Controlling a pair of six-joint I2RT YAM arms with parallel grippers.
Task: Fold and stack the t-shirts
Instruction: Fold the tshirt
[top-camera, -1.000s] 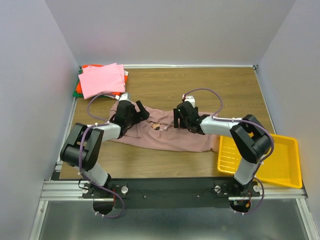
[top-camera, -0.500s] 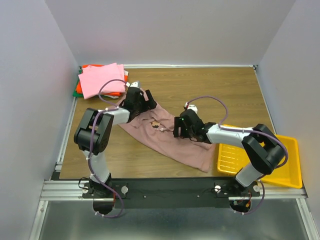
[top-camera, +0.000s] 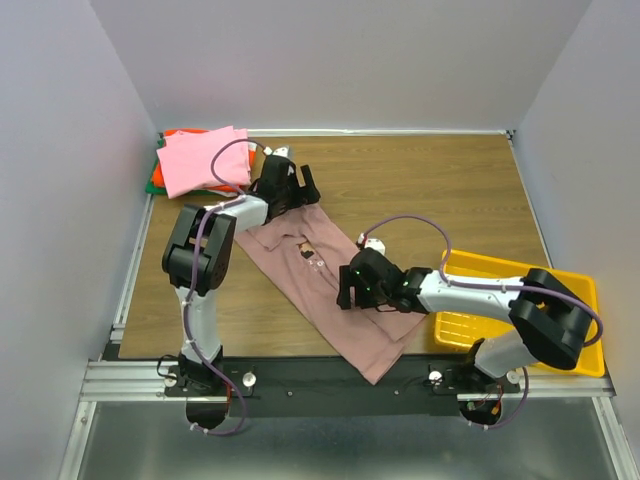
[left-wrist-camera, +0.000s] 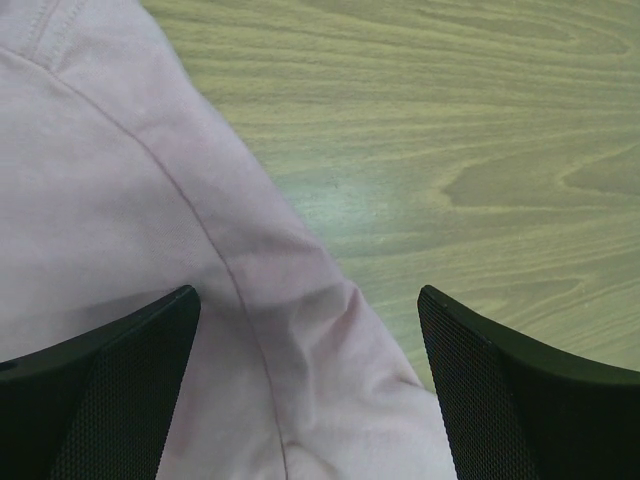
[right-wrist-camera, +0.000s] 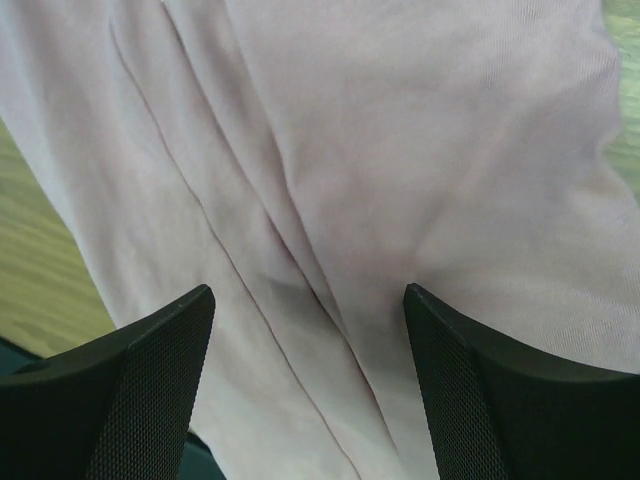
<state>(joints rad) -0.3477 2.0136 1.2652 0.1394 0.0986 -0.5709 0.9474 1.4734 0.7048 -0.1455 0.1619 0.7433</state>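
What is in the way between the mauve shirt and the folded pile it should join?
No loose object. Only bare table separates the shirt from the pile, though the left arm crosses that gap, the open left gripper at the shirt's far corner.

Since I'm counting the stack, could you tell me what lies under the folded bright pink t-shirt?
Under the bright pink t-shirt, edges of an orange-red t-shirt and a green t-shirt show; the rest of both is covered.

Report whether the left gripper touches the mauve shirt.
Cannot tell. The left wrist view shows the open left gripper over the mauve shirt, height above unclear.
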